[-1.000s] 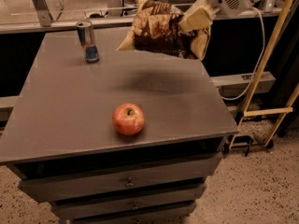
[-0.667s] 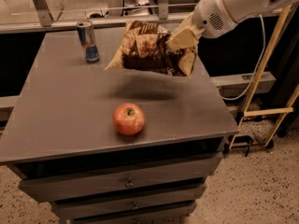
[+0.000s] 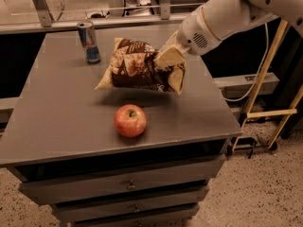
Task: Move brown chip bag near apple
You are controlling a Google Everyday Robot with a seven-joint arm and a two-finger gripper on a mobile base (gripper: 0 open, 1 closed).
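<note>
The white arm's (image 3: 222,18) jaws are loosening on the right-hand edge of the crinkly dark-brown chip bag (image 3: 137,67). It hangs beside them, clear of the grey desk (image 3: 57,122), presumably after being carried towards the round red-orange apple (image 3: 130,120) lying below them.

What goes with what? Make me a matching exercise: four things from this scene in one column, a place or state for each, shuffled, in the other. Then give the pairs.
Things
1. brown chip bag
2. apple
3. can
4. gripper

Places or states
A. rests on the table toward its front edge
B. loosening on one end of a snack bag
C. stands upright near the back left corner
D. between the jaws at one end, behind the red fruit

Pairs: 1-D, 2-A, 3-C, 4-B
</note>
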